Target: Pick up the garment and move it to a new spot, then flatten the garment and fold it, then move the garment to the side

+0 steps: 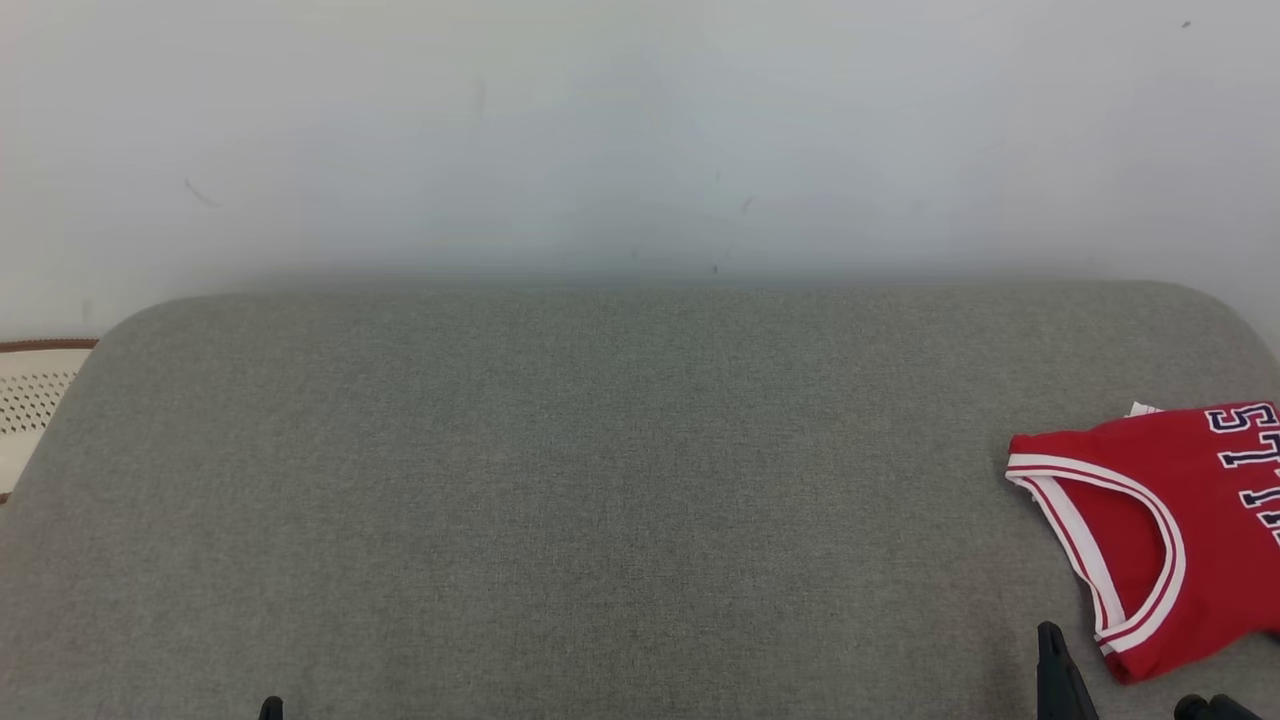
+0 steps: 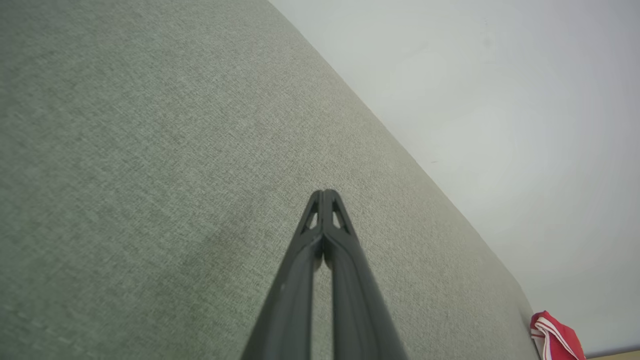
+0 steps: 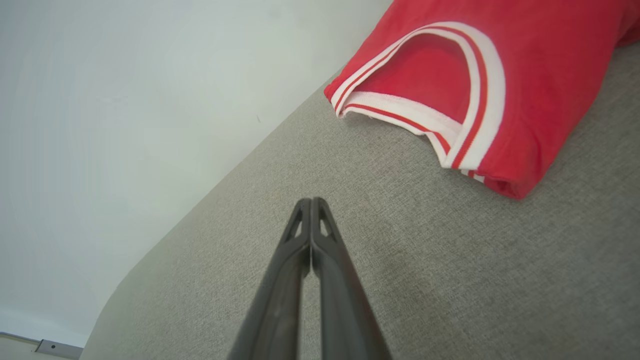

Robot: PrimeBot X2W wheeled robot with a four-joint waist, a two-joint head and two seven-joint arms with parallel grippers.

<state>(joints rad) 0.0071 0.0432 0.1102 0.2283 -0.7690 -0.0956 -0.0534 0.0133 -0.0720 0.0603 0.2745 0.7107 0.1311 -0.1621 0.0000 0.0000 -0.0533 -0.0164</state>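
you'll find the garment (image 1: 1170,530), a red jersey with white and red trim and dark lettering outlined in white, lying folded on the table (image 1: 600,450) at its right side, about midway between the far and near edges; the head view cuts it off on the right. its trimmed opening faces the table's middle, and a small white bit pokes out at the side nearer the table's far edge.

your right gripper (image 1: 1048,634) sits over the table's near edge on the right side, with its fingers pressed together and nothing between them. in the right wrist view the closed tips (image 3: 311,201) hover over bare grey fabric (image 3: 500,275), near the jersey (image 3: 450,75) but apart from it.

your left gripper (image 1: 270,708) just peeks in at the table's near edge on the left side. its wrist view shows the fingers closed tip to tip (image 2: 324,192), empty, above the bare table (image 2: 125,150), with the jersey (image 2: 555,335) well apart at the table's other side.

a pale wall (image 1: 640,130) rises behind the table's far edge, and a cream perforated thing with a brown rim (image 1: 30,400) sits just past the table's left edge
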